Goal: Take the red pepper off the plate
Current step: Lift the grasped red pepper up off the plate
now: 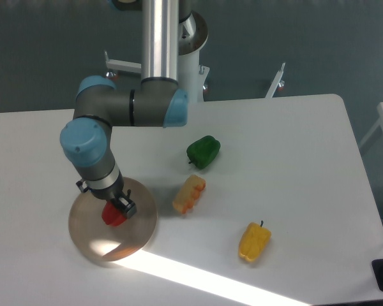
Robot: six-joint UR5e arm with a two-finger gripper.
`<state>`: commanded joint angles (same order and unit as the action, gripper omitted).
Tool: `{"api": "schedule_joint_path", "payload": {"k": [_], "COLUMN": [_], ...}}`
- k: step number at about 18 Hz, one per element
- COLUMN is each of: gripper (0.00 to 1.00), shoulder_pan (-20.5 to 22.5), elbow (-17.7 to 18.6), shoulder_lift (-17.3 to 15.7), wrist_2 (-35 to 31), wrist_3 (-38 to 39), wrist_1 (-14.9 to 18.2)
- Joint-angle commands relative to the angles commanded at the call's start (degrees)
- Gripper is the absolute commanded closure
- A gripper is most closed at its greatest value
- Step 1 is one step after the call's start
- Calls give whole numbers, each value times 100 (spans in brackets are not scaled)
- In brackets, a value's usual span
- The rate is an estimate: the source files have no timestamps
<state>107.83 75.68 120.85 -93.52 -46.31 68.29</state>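
Observation:
The red pepper (112, 217) is held in the air above the round beige plate (89, 236) at the table's front left. My gripper (121, 208) comes down from above and sits right on the pepper, its dark fingers (127, 208) against the pepper's upper right side. The arm's wrist hides the pepper's top and most of the fingers. The jaws look closed around the pepper, and it is clear of the plate.
A green pepper (203, 152) lies at the table's centre. An orange-yellow block-like toy (189, 194) lies just right of the plate. A yellow pepper (255, 241) lies front right. The arm's base column (159, 38) stands at the back.

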Motion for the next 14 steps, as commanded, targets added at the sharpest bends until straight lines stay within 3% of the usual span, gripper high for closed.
{"api": "schedule_joint_path", "payload": {"k": [5,14], "gripper": [40,40], "shoulder_pan": [580,1416], "elbow": [-141,-369], "shoulder_lift": [-246,-308], "wrist_2": [0,53], "wrist_3": [-852,-2049], "wrist_1": [343,361]}}
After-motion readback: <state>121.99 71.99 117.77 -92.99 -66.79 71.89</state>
